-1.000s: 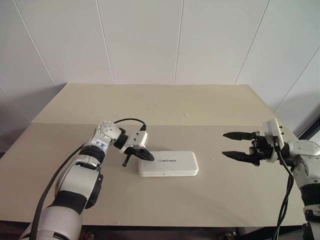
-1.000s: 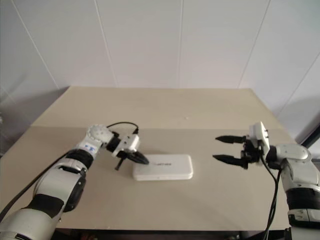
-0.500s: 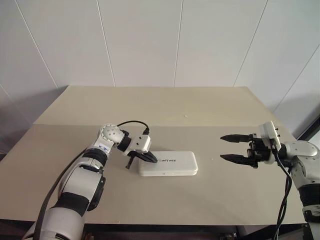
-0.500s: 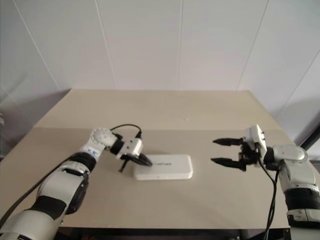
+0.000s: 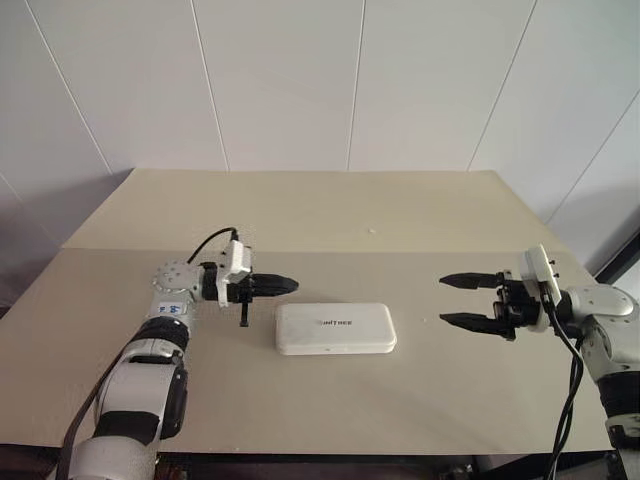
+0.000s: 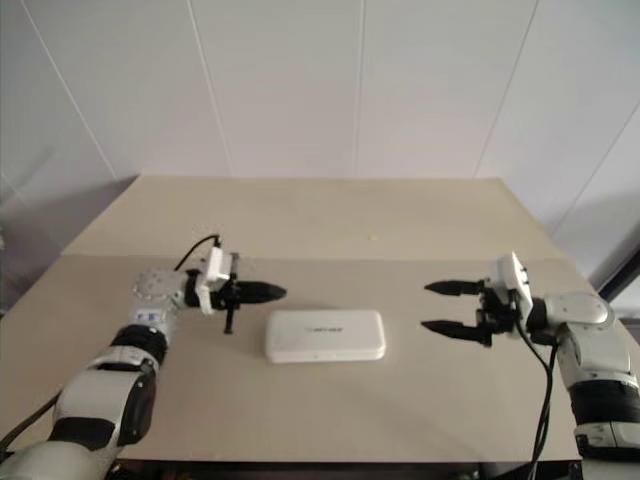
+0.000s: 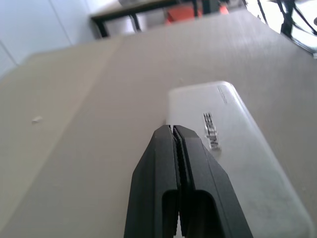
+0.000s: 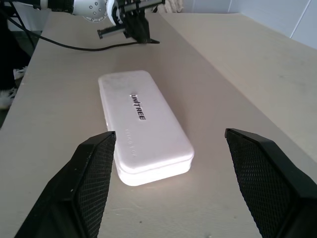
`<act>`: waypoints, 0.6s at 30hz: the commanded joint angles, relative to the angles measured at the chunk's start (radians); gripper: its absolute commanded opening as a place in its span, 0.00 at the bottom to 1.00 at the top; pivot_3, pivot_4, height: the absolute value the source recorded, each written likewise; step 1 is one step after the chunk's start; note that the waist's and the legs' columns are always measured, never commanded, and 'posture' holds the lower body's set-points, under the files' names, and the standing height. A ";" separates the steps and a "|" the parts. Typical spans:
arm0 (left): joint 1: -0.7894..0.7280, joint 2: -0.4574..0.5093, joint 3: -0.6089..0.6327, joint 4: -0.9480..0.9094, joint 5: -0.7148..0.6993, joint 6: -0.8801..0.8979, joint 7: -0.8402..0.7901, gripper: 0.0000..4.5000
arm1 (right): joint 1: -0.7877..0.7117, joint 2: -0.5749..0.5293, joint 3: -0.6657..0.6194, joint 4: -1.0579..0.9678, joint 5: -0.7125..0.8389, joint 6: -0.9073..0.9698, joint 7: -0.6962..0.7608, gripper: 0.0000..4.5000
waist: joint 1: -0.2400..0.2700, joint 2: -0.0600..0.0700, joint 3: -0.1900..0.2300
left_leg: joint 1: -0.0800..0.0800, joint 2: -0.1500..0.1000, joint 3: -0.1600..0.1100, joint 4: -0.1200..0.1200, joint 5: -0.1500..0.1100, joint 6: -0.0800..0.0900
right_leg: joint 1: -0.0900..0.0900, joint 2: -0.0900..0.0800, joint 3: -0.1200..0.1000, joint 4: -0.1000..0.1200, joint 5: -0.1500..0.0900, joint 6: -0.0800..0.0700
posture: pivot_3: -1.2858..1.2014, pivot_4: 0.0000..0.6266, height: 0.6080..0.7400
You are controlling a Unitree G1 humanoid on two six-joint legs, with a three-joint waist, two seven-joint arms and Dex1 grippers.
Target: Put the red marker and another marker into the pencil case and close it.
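Note:
The pencil case lies flat and closed in the middle of the table, its white lid with dark lettering facing up; it also shows in the right wrist view and the left wrist view. My left gripper is shut with nothing in it. It points level towards the right, hovering just off the case's left end and a little behind it, apart from it. My right gripper stands open and empty to the right of the case, pointing at it across a gap. The red marker and the other marker are out of view.
The beige table runs back to a white panelled wall, with a seam across its middle and a small speck behind the case. A black cable loops over my left wrist.
My left gripper has come off the case's left end, drawn back to the left and risen a little, turning level. The case and the right gripper have stayed put.

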 commanded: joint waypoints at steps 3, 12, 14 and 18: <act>0.116 0.123 -0.088 -0.219 -0.197 0.122 -0.112 0.28 | 0.026 -0.019 -0.044 -0.064 0.037 0.016 0.032 1.00 | -0.007 0.000 0.000 | 0.000 0.000 0.000 0.000 0.000 0.000 | 0.000 0.000 0.000 0.001 0.000 0.000 | 0.52 0.24 1.00; 0.193 0.218 -0.086 -0.278 -0.284 0.147 -0.112 0.93 | 0.021 -0.006 -0.045 -0.064 0.038 0.010 0.014 1.00 | -0.003 0.000 0.000 | 0.001 0.000 0.000 0.000 0.000 0.000 | 0.000 0.000 0.000 0.001 0.000 0.000 | 0.52 0.24 1.00; 0.201 0.230 -0.082 -0.292 -0.294 0.156 -0.112 0.99 | 0.015 -0.001 -0.043 -0.058 0.037 0.007 0.012 1.00 | -0.003 0.000 0.000 | 0.001 0.000 0.000 0.000 0.000 0.000 | 0.000 0.000 0.000 0.000 0.000 -0.001 | 0.52 0.24 1.00; 0.211 0.241 -0.065 -0.315 -0.308 0.170 -0.112 0.99 | -0.009 0.002 -0.034 -0.023 0.025 -0.005 0.021 1.00 | -0.003 0.000 0.000 | 0.001 0.000 0.000 0.000 0.000 0.000 | 0.000 0.000 0.000 0.000 0.000 -0.001 | 0.52 0.24 1.00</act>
